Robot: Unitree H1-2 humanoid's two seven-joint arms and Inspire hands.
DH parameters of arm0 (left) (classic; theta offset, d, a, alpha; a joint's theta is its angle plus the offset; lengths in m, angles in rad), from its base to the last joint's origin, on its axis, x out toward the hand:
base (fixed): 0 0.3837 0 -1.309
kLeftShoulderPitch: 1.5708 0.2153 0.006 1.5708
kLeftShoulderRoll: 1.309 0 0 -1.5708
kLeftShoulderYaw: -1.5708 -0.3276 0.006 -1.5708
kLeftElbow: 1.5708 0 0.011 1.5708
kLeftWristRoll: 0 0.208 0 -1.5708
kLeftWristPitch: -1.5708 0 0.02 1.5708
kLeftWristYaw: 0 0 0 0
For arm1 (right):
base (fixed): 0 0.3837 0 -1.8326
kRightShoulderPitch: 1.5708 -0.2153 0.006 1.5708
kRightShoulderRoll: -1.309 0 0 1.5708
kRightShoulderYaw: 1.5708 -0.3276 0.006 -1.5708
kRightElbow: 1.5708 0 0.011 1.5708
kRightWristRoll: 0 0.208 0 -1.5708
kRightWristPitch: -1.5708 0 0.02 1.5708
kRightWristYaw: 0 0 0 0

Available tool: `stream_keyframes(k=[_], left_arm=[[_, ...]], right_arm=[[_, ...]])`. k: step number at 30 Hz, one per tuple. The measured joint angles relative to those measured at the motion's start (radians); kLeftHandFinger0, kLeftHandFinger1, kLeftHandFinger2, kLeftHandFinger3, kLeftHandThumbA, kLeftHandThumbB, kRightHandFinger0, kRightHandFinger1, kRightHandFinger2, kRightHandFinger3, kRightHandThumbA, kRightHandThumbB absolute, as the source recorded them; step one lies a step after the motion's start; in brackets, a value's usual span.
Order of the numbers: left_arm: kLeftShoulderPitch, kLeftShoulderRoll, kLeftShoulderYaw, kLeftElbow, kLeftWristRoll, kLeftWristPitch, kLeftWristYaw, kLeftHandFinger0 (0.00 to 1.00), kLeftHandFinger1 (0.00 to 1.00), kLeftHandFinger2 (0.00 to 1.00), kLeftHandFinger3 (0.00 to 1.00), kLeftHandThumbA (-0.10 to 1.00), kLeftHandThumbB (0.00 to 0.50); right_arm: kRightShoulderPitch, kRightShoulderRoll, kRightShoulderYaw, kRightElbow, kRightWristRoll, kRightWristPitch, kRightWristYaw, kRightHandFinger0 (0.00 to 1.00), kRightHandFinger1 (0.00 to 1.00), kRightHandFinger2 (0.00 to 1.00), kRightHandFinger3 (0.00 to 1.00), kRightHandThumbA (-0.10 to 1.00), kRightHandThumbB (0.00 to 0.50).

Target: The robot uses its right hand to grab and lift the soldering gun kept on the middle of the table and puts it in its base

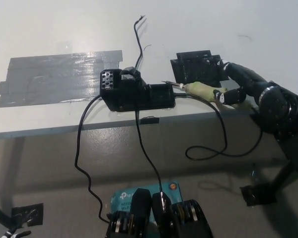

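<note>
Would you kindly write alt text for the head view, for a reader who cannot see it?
The robot's black right hand closes around the rear of a soldering gun lying near the front edge of a white table, beside a black base. A black box with cables and grey tape lie further left.

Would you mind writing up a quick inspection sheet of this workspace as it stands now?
Surface: white table, grey tape patch on its left part.
Job's things: soldering gun lies flat near the front edge, tip pointing left; base sits just behind it.
Clutter: black box unit left of the gun's tip.
Hands: right hand is at the gun's rear end, fingers around it; grasp not clear. Left hand just in view at the bottom-left corner.
Cables: black cable loops below the table edge; others hang from the box unit.
Surroundings: grey floor; teal box below.
</note>
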Motion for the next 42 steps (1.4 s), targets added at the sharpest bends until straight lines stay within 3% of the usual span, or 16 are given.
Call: stream_keyframes(k=[5,12,15,21,30,32,35,42], left_arm=[[-0.002,0.0,-0.007,0.0,0.0,0.0,0.0,0.01,0.36,0.54,0.64,0.7,0.5],[-0.007,0.0,-0.014,0.0,0.0,0.0,0.0,0.0,0.33,0.5,0.63,0.69,0.5],[-0.011,0.0,-0.016,0.0,0.0,0.002,0.0,0.0,0.31,0.49,0.62,0.68,0.5],[-0.018,-0.008,-0.021,-0.001,0.0,0.005,0.0,0.0,0.29,0.48,0.6,0.68,0.5],[-0.019,-0.019,-0.034,-0.001,0.001,0.008,0.0,0.0,0.29,0.52,0.65,0.72,0.5],[-0.022,-0.019,-0.038,-0.001,0.001,0.007,0.0,0.0,0.28,0.51,0.63,0.73,0.5],[-0.026,-0.019,-0.045,-0.001,0.003,0.007,0.0,0.0,0.27,0.5,0.6,0.74,0.5],[-0.029,-0.019,-0.06,-0.003,0.009,0.006,0.0,0.0,0.25,0.49,0.61,0.77,0.5]], right_arm=[[0.0,0.001,0.01,0.021,-0.012,0.003,0.0,1.0,1.0,1.0,1.0,0.53,0.294],[-0.007,-0.01,0.033,0.073,-0.042,0.008,0.0,1.0,1.0,1.0,1.0,0.55,0.271],[-0.014,-0.019,0.035,0.083,-0.052,0.011,-0.001,1.0,1.0,1.0,1.0,0.53,0.295],[-0.024,-0.02,0.044,0.09,-0.069,0.01,-0.003,1.0,1.0,1.0,1.0,0.54,0.279],[-0.025,-0.006,0.063,0.092,-0.101,0.011,-0.003,1.0,1.0,1.0,1.0,0.56,0.275],[-0.027,-0.003,0.067,0.098,-0.107,0.011,-0.003,1.0,1.0,1.0,1.0,0.55,0.282],[-0.03,0.001,0.073,0.109,-0.116,0.011,-0.003,1.0,1.0,1.0,1.0,0.62,0.278],[-0.03,-0.002,0.108,0.115,-0.136,0.01,-0.002,1.0,1.0,1.0,1.0,0.61,0.272]])
